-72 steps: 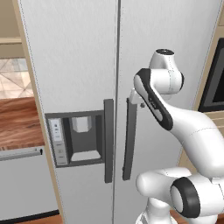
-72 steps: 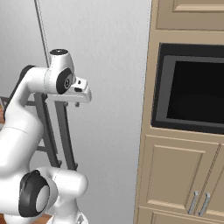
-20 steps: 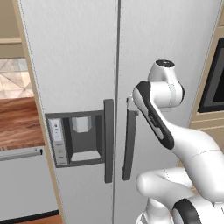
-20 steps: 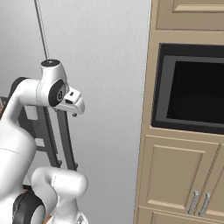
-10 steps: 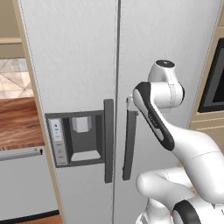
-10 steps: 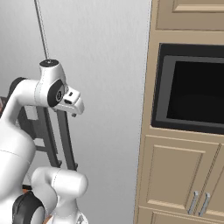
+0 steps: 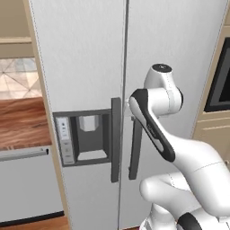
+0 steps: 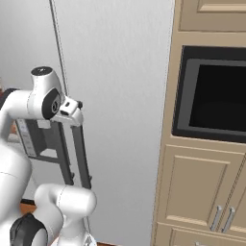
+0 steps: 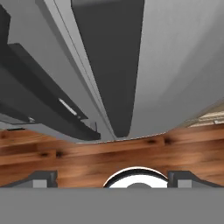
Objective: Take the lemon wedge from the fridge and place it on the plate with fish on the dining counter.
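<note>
Kitchen cabinetry and a wall oven (image 8: 216,96) flank the fridge (image 7: 175,49), both doors shut. At the right door's handle (image 7: 134,148) the hand (image 8: 72,111) sits close; its opening I cannot tell. A shallow hook could slip off. Lemon wedge presumably beyond, inside.

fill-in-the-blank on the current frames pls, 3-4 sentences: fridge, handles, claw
1. Both doors of the fridge are ___.
2. The dispenser recess sits in the ___ door as seen in the left base view.
3. In the hand view the claw looks along a dark ___ of the fridge.
4. To the fridge's right in the right base view is a built-in black ___ set in beige cabinetry.

Missing words: shut; left; handle; oven
</note>
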Controlling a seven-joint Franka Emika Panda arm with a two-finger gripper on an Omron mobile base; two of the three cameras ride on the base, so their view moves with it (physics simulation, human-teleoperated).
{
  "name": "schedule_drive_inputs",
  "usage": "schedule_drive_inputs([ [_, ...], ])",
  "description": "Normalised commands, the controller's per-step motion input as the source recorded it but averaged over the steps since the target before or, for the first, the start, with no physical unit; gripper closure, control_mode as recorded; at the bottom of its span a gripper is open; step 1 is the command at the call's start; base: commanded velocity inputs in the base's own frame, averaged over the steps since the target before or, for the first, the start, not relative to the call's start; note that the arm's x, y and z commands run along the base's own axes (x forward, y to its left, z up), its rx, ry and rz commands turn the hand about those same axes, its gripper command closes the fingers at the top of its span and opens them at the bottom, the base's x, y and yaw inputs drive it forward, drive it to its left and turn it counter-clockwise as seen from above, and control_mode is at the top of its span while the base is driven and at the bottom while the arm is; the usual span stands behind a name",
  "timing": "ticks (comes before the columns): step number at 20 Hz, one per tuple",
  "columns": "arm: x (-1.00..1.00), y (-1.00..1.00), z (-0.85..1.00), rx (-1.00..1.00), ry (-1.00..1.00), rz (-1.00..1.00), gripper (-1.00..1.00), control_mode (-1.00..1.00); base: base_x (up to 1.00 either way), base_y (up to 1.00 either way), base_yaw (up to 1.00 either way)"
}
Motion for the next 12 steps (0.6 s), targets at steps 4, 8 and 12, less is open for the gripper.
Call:
schedule_drive_inputs([
  [4, 0.00, 0.00, 0.00, 0.00, 0.00, 0.00, -1.00, 1.00, -0.51, 0.14, 0.00],
  [8, 0.00, 0.00, 0.00, 0.00, 0.00, 0.00, -1.00, 1.00, -0.49, 0.04, 0.00],
  [12, 0.00, 0.00, 0.00, 0.00, 0.00, 0.00, -1.00, 1.00, -0.37, 0.04, 0.00],
])
